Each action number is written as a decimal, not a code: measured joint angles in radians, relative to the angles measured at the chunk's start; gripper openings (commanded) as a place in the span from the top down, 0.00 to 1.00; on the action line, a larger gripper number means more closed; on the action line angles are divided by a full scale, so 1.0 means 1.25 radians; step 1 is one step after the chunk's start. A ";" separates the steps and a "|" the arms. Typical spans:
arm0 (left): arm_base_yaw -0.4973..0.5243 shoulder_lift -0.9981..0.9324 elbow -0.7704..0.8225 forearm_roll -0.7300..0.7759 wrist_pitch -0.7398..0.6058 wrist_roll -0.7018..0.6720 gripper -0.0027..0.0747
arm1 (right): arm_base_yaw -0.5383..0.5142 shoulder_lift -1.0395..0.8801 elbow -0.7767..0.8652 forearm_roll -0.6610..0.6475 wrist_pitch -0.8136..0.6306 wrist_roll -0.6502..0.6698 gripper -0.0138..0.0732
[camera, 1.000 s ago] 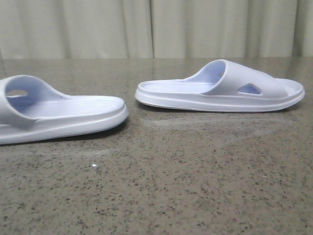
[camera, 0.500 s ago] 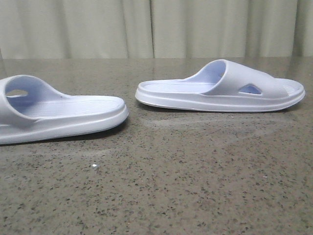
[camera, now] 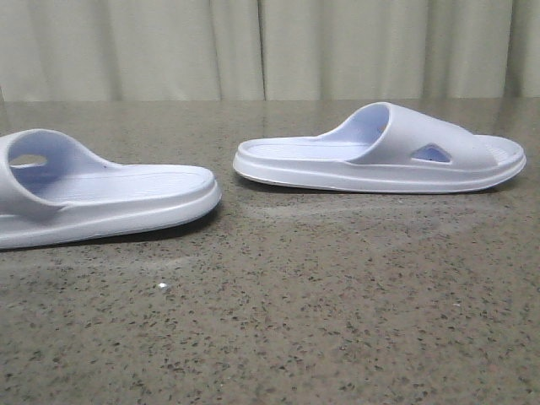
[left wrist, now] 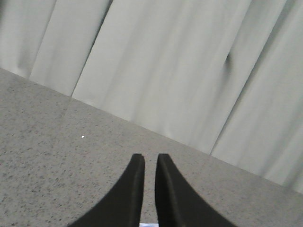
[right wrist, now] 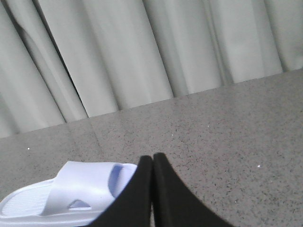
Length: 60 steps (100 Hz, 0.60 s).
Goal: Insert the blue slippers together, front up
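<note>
Two pale blue slippers lie apart, sole down, on the speckled table. One slipper [camera: 110, 198] is at the left, cut off by the frame edge. The other slipper [camera: 380, 156] lies farther back at the right and shows a triangular side cut-out. The front view shows neither gripper. My right gripper [right wrist: 152, 158] is shut with nothing in it and hovers beside a slipper [right wrist: 66, 194]. The left gripper [left wrist: 150, 158] has its fingers a narrow gap apart, with bare table showing between them. A sliver of pale blue [left wrist: 147, 224] shows at the fingers' base.
The slippers rest on a dark speckled stone table [camera: 278, 321]. A pale pleated curtain [camera: 270, 46] hangs behind its far edge. A small white speck [camera: 162, 287] lies on the table in front of the left slipper.
</note>
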 measured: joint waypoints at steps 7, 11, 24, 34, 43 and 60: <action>0.000 0.042 -0.057 0.000 0.034 0.000 0.95 | 0.000 0.054 -0.060 0.007 0.024 0.001 0.96; 0.000 0.066 -0.093 0.002 0.057 0.000 0.95 | 0.000 0.089 -0.097 0.011 0.040 0.001 0.96; 0.000 0.167 -0.216 0.033 0.128 0.000 0.95 | 0.000 0.197 -0.207 0.041 0.100 0.001 0.96; 0.000 0.239 -0.300 0.052 0.175 0.000 0.95 | 0.000 0.281 -0.287 0.077 0.133 0.001 0.96; 0.000 0.296 -0.356 0.058 0.194 0.000 0.95 | 0.000 0.341 -0.332 0.110 0.139 0.003 0.96; 0.000 0.363 -0.391 0.056 0.216 0.000 0.94 | 0.000 0.414 -0.375 0.145 0.139 0.004 0.96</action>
